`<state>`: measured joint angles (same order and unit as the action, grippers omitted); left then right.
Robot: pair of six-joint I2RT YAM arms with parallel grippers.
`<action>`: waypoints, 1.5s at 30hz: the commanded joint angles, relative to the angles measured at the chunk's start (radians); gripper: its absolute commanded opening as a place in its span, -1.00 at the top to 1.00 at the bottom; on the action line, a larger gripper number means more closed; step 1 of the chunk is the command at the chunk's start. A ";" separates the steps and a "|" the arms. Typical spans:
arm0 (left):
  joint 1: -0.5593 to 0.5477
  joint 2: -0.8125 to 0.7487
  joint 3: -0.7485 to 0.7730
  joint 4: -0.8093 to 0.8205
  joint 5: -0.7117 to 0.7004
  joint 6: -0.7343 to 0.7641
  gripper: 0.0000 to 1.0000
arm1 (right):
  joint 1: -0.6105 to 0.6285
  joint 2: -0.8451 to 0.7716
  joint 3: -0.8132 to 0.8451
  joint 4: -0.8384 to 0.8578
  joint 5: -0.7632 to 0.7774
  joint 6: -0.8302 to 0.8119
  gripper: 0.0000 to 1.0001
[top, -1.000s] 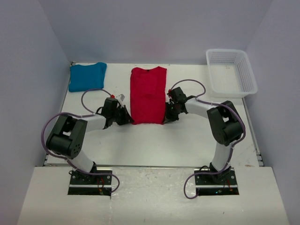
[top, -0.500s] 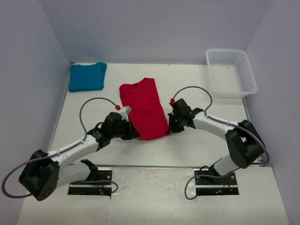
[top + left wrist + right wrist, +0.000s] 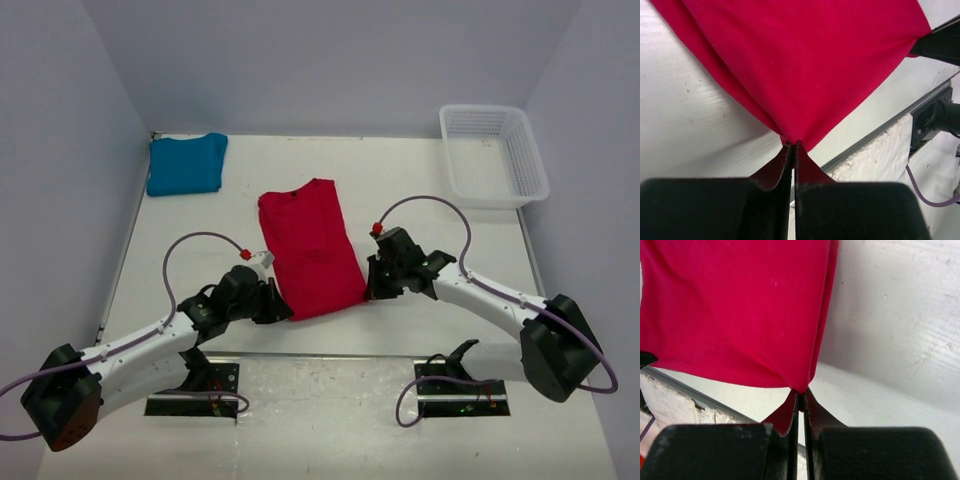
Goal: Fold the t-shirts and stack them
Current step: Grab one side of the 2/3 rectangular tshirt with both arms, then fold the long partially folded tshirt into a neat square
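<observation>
The red t-shirt (image 3: pixel 308 245) lies folded to a long strip in the middle of the table, collar end far, hem end near and slanted toward the right. My left gripper (image 3: pixel 284 313) is shut on the hem's near-left corner, and my right gripper (image 3: pixel 368 287) is shut on its near-right corner. In the left wrist view the red cloth (image 3: pixel 805 65) fans out from the pinched tips of my left gripper (image 3: pixel 794 146). The right wrist view shows the same red cloth (image 3: pixel 740 310) at my right gripper (image 3: pixel 801 391). The teal-blue t-shirt (image 3: pixel 186 163) lies folded at the far left corner.
A white mesh basket (image 3: pixel 494 155) stands at the far right corner. The table's near edge (image 3: pixel 330 352) with its dark rail runs just below both grippers. Purple cables loop over both arms.
Both arms have stretched out low and pulled the red t-shirt toward the near edge. Its hem end has swung to the right. The teal-blue t-shirt and the basket have not moved.
</observation>
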<state>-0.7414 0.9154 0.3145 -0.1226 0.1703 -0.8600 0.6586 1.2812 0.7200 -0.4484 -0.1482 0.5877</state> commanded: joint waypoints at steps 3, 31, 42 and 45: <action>-0.041 -0.069 0.020 -0.077 -0.044 -0.059 1.00 | 0.022 -0.086 -0.024 -0.038 0.033 0.031 1.00; -0.050 0.043 0.362 -0.348 -0.272 0.065 1.00 | 0.154 -0.031 0.267 -0.199 0.186 0.040 1.00; 0.281 0.386 0.753 -0.391 -0.199 0.344 1.00 | -0.046 0.394 0.783 -0.291 0.044 -0.107 1.00; 0.322 0.485 0.834 -0.376 -0.176 0.377 1.00 | -0.088 0.499 0.907 -0.323 0.010 -0.135 1.00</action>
<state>-0.4564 1.3365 1.0576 -0.4931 -0.0288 -0.5797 0.5991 1.7226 1.5249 -0.7113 -0.0864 0.5091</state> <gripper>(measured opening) 0.005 0.011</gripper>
